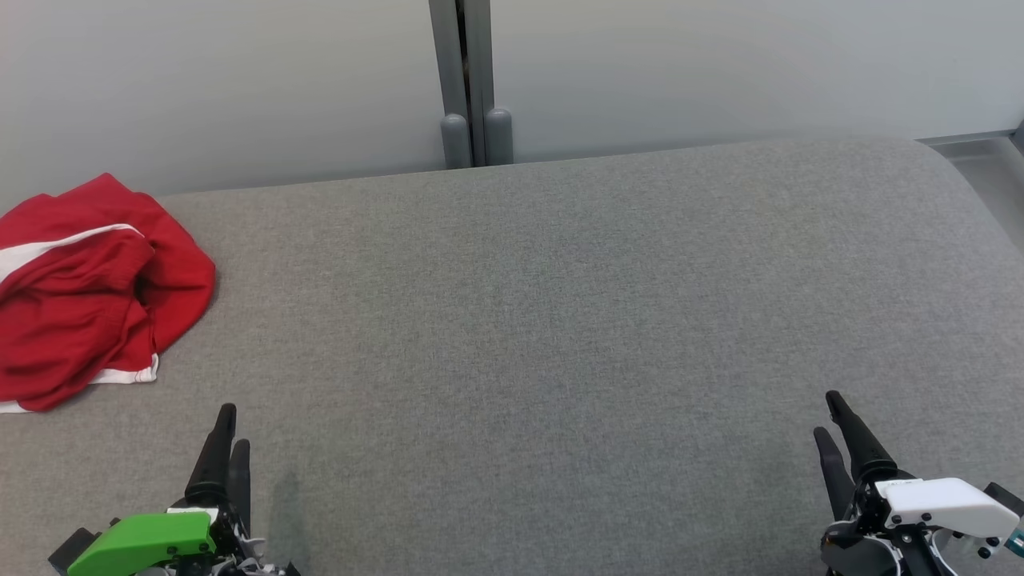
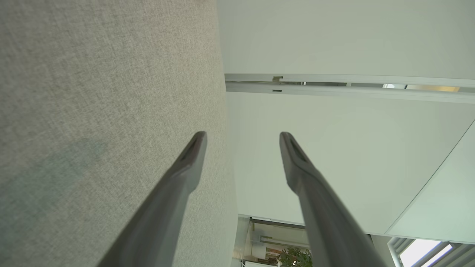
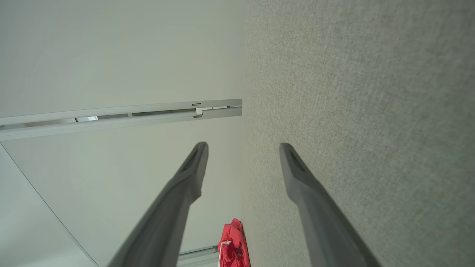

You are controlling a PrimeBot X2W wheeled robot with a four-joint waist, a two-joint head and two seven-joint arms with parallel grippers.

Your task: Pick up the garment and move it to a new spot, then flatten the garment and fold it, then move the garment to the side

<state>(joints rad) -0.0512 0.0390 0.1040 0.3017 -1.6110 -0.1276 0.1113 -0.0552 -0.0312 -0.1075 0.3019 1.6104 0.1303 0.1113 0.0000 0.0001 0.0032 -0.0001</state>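
— Where is the shirt at this moment?

— The crumpled red jersey garment point(image 1: 88, 288) with white stripes lies in a heap at the far left of the wide grey fabric-covered surface point(image 1: 560, 320), close to its back edge. The border of the head view cuts off its left part, so I do not see all of it. The folds hide the front, and I cannot tell what is printed there.

— And the two grippers?

— The left gripper point(image 1: 234, 428), the one with a green cover, is at the near left. In the head view its dark fingers overlap and the gap is hard to judge, but its own wrist view shows them spread wide with nothing between. The right gripper point(image 1: 826, 414), with a white cover, is at the near right, also spread wide and empty. Both are well apart from the garment. In the right wrist view the garment is a small red lump, cut by the bottom edge. The fingers do not touch the surface.
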